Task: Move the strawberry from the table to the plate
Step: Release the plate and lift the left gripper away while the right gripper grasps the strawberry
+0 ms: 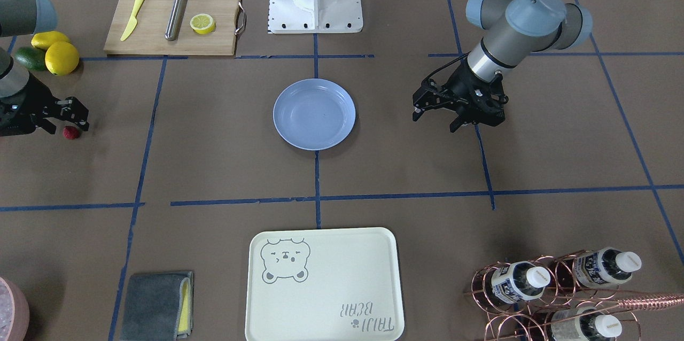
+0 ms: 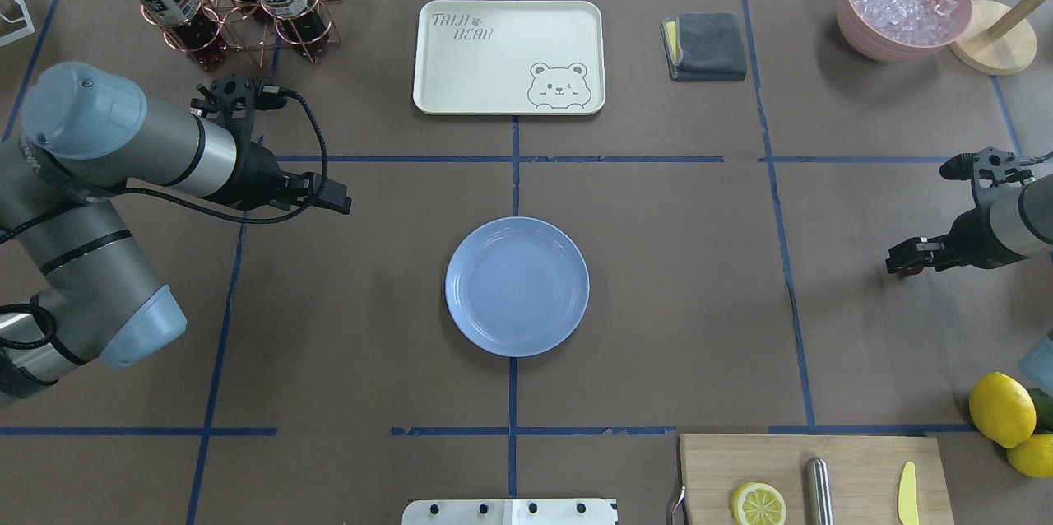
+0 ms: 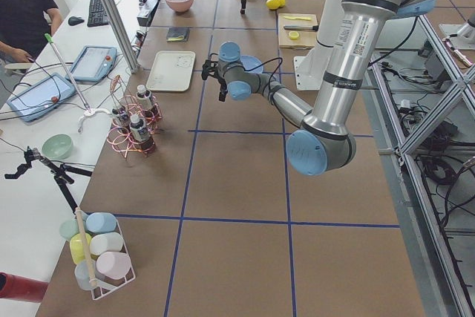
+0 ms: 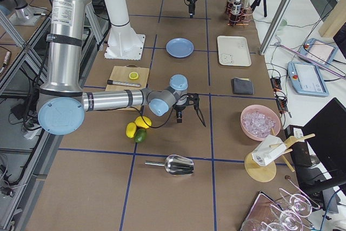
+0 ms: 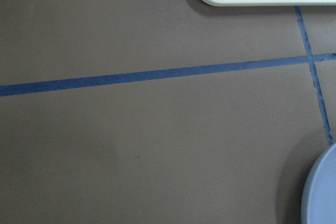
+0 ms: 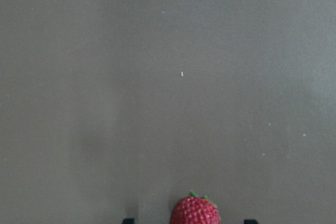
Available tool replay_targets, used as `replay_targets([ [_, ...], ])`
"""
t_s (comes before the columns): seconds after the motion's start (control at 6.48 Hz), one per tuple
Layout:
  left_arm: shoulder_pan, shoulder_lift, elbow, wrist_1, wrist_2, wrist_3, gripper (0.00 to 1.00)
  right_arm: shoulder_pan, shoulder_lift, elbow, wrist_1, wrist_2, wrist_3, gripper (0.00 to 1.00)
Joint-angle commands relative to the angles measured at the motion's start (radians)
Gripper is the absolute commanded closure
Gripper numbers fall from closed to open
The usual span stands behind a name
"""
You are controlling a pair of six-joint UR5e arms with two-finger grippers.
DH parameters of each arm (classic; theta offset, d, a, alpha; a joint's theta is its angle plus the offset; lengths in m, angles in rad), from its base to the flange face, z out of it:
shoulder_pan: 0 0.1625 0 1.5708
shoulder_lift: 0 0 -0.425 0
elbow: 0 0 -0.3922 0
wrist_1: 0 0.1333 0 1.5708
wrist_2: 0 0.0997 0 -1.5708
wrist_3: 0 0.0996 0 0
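The strawberry is small and dark red and lies on the brown table, far to the robot's right of the plate. My right gripper hangs low right over it and is open. In the right wrist view the strawberry sits at the bottom edge between the two dark fingertips, with a gap on each side. The pale blue plate rests empty at the table's centre, and its rim shows in the left wrist view. My left gripper hovers open beside the plate, holding nothing.
Two lemons and an avocado lie just behind the right arm. A cutting board carries a lemon half, a yellow knife and a metal rod. Across the table are the bear tray, a bottle rack and a folded cloth.
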Motion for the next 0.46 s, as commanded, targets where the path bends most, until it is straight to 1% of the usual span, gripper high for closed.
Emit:
replay_targets([
  [0.0, 0.000, 0.003, -0.001, 0.000, 0.001, -0.001, 0.01, -0.002, 0.001, -0.002, -0.001, -0.008, 0.001, 0.29],
  [0.15, 0.000, 0.001, -0.001, 0.001, 0.001, -0.001, 0.01, -0.002, 0.001, -0.001, -0.001, -0.016, 0.000, 0.30],
  [0.31, 0.001, 0.001, -0.001, 0.000, 0.001, -0.001, 0.01, -0.001, 0.001, -0.001, -0.001, -0.016, 0.001, 0.44],
])
